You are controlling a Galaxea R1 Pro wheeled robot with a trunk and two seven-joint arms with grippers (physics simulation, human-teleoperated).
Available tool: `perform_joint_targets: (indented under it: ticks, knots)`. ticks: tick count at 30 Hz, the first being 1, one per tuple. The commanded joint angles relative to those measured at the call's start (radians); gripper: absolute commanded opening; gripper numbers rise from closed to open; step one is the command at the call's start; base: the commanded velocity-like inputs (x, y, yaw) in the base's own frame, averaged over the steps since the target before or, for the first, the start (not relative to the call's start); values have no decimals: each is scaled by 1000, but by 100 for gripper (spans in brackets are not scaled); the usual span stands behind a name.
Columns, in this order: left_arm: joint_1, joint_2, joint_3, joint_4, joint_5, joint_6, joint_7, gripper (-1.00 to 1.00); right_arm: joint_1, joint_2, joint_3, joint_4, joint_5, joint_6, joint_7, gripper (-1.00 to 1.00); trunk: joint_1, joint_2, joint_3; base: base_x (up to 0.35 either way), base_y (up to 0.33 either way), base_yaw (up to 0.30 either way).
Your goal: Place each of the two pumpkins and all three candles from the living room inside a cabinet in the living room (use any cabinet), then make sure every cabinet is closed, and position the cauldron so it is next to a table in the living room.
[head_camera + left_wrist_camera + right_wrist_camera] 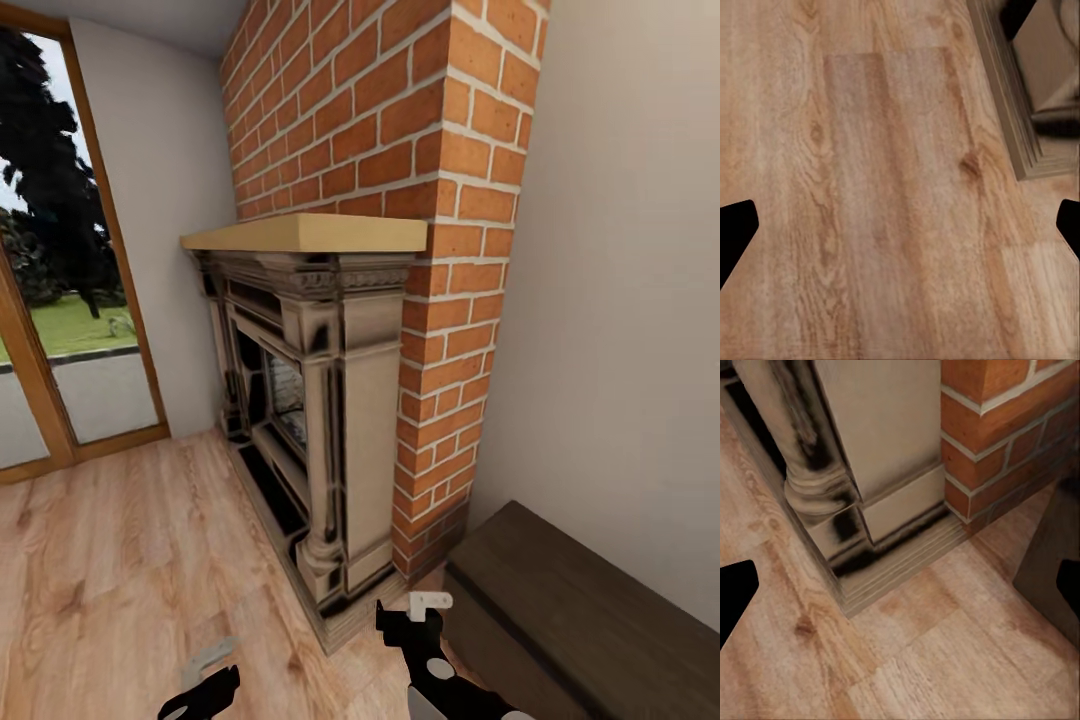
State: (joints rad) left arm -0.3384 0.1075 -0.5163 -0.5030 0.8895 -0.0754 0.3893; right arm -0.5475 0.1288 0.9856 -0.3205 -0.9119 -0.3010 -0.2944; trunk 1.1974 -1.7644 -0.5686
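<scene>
The pumpkins, candles, cauldron and table are out of view. The long, low dark-brown cabinet (580, 610) stands against the right wall, its near end beside the brick chimney; its dark end (1054, 547) also edges the right wrist view. No drawer front can be seen from here. My right gripper (415, 615) hangs open over the floor between the fireplace base and the cabinet end, holding nothing. My left gripper (200, 690) is low at the picture's bottom, open over bare planks (900, 232).
An ornate cream fireplace (320, 420) with a pale wood mantel juts out from the red-brick chimney (400, 150). Its stepped base (892, 562) lies close ahead of the right gripper. A tall wood-framed window (50, 300) is at left. Light plank floor (130, 560) spreads left.
</scene>
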Motion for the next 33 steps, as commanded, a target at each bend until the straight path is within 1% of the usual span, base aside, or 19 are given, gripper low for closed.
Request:
perform_joint_targets:
  ticks: [1, 17, 22, 33]
  knots:
    - [-1, 1, -8, -2, 11, -6, 6, 100, -1, 0, 8, 0, -8, -4, -5, 100, 0, -1, -1, 104, 0, -277]
    - [-1, 1, -8, -2, 10, -6, 6, 100, -1, 0, 8, 0, -7, -4, -5, 100, 0, -1, 0, 23, 113, -277]
    - [-1, 1, -8, -2, 10, -6, 6, 100, -2, 0, 8, 0, -7, -4, -5, 100, 0, -1, 1, 12, 44, -278]
    - [-1, 1, -8, -2, 9, -6, 6, 100, -1, 0, 8, 0, -7, -4, -5, 100, 0, -1, 4, 127, 65, -277]
